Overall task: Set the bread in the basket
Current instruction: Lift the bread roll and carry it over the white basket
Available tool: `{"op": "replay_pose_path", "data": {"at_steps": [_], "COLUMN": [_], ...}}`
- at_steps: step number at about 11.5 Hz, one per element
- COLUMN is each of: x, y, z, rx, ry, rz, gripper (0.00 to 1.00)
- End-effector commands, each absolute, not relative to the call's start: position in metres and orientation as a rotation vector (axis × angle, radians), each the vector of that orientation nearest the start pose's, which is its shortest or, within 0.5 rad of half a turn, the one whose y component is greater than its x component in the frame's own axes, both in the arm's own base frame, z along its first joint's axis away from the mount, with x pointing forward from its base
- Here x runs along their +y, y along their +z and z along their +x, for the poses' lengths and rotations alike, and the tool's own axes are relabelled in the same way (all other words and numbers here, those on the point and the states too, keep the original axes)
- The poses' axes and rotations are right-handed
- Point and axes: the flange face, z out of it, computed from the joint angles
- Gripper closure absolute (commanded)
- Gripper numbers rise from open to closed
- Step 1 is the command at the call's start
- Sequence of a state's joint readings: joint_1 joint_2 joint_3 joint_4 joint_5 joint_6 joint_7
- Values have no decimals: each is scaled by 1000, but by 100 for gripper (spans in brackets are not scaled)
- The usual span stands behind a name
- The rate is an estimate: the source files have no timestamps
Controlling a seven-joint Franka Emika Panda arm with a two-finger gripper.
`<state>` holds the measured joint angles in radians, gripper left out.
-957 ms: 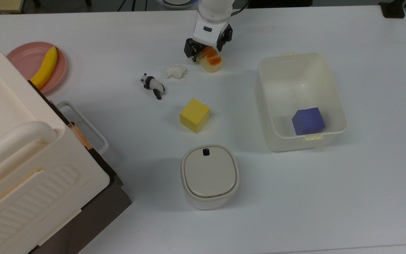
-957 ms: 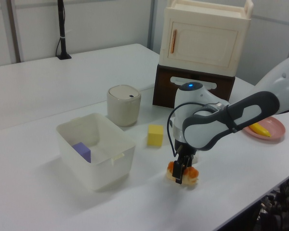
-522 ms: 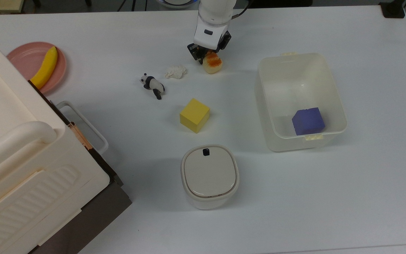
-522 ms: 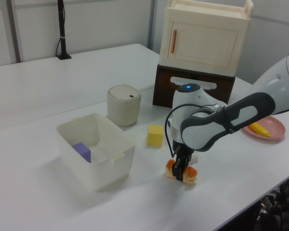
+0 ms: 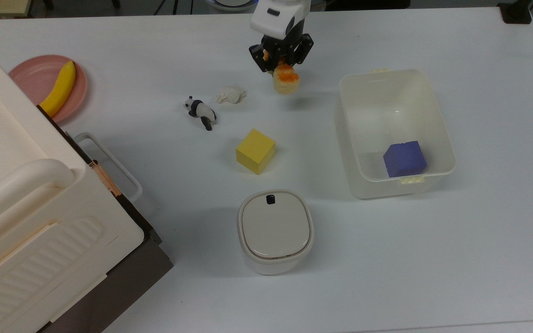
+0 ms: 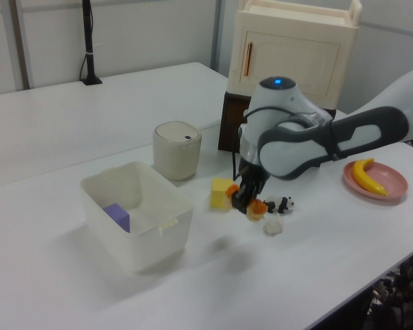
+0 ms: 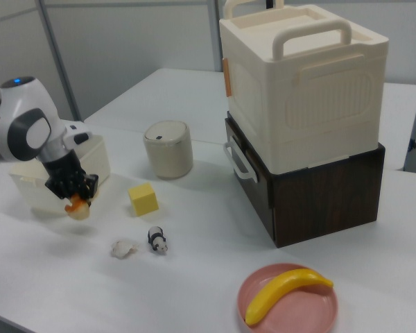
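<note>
While the gripper (image 5: 281, 62) pinches the bread (image 5: 285, 79) clear above the table (image 5: 433, 259), the basket (image 5: 440, 121) sits well apart to the top view's right, so the carry goes rightward over its rim.

You have bare table (image 5: 322, 99) between the end effector (image 5: 281, 62), which grips the bread (image 5: 286, 78) above the surface, and the basket (image 5: 437, 120). Inside, the purple block (image 5: 404, 158) fills one corner. The yellow cube (image 5: 255, 151) sits nearby.

White table (image 5: 433, 259) with yellow cube (image 5: 255, 151)
</note>
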<state>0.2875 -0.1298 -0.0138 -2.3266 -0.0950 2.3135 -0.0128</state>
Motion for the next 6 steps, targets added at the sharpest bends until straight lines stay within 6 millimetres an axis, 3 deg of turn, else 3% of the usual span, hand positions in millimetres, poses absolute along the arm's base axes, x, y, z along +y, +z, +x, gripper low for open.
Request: {"op": "replay_pose_path", "data": {"at_steps": [1, 3, 6], "x": [150, 179, 230], "y": [452, 470, 488], "z": [490, 492, 512], "rx": [-456, -505, -504], "ry": [-323, -383, -450], "rz": [-3132, -3103, -3067], "gripper": [90, 90, 90]}}
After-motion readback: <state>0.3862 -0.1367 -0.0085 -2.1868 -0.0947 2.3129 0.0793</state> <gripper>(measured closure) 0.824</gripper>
